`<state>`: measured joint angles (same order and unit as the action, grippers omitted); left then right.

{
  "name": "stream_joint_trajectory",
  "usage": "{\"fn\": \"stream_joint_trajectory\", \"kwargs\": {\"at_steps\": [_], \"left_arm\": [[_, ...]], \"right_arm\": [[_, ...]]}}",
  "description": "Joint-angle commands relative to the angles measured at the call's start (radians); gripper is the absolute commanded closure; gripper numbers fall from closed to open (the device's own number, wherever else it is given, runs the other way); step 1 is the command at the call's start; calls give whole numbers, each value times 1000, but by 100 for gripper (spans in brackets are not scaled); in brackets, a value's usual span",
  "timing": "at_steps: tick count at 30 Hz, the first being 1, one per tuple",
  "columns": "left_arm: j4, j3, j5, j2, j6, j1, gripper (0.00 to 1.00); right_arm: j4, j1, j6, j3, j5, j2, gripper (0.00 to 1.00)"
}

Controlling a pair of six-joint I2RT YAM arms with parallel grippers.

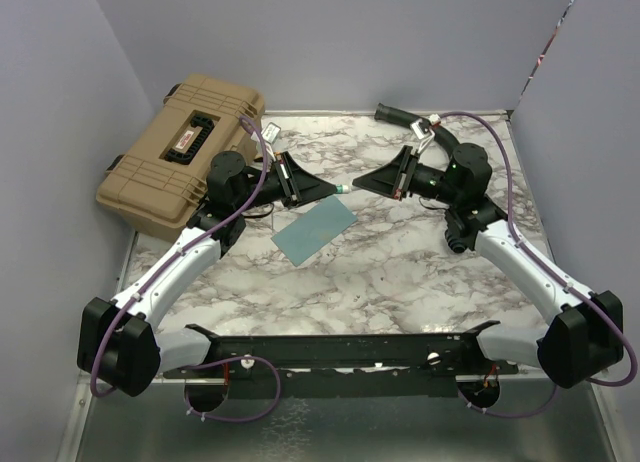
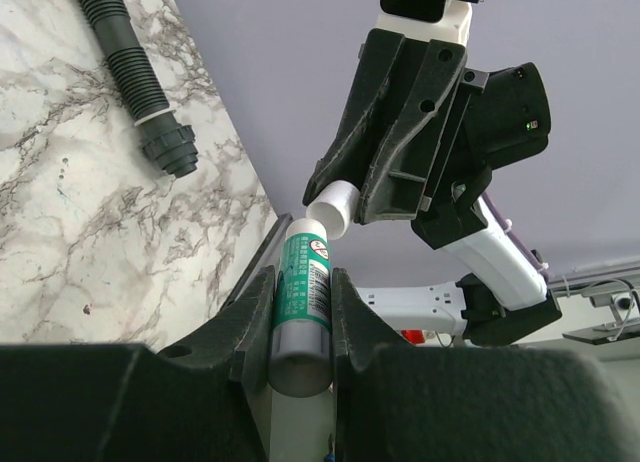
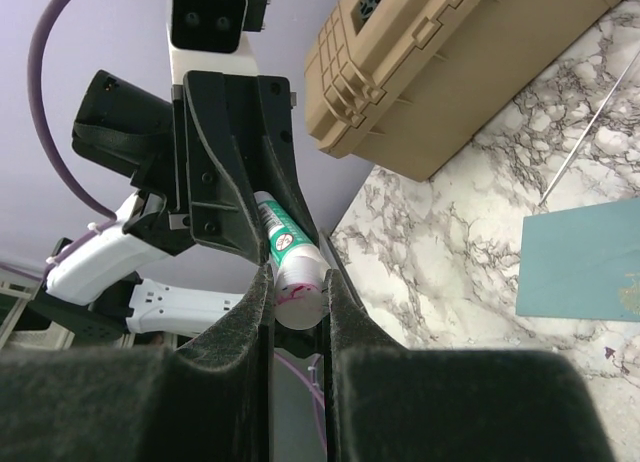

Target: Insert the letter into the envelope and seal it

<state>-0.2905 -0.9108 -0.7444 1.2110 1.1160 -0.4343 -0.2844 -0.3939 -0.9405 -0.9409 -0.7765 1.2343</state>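
Two steps in this task, and I'd say you're on the 2nd: sealing prep. No tan letter shows in any view, so my guess is it's already inside the teal envelope (image 1: 315, 230). Can't confirm, contents hidden. Envelope lies flat on the marble counter (image 1: 400, 272), centre, just in front of both pincers, nothing touching it. Flap state: can't tell from above.

Your left pincer (image 2: 305, 272) is pinching the glue stick (image 3: 283, 232) by its body. Your right pincer (image 3: 295, 282) is pinching its white cap (image 2: 335, 204). Both are held up off the counter, tip to tip. Cap is off, just clear of the tube mouth.

Left to do, prob.: glue flap, press it down.

Tan hard case (image 1: 185, 147) at back left, lid down, contents not visible.
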Motion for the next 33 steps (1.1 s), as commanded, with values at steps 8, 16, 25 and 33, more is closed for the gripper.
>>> {"fn": "stream_joint_trajectory", "kwargs": {"at_steps": [8, 16, 25, 33], "left_arm": [[-28, -26, -26, 5, -18, -9, 100], [-30, -28, -29, -3, -12, -12, 100], [-97, -29, -29, -33, 62, -12, 100], [-198, -29, -34, -40, 128, -18, 100]], "right_arm": [[3, -16, 19, -26, -38, 13, 98], [9, -28, 27, -30, -42, 27, 97], [-52, -29, -32, 22, -26, 11, 99], [-214, -66, -181, 57, -44, -10, 100]]}}
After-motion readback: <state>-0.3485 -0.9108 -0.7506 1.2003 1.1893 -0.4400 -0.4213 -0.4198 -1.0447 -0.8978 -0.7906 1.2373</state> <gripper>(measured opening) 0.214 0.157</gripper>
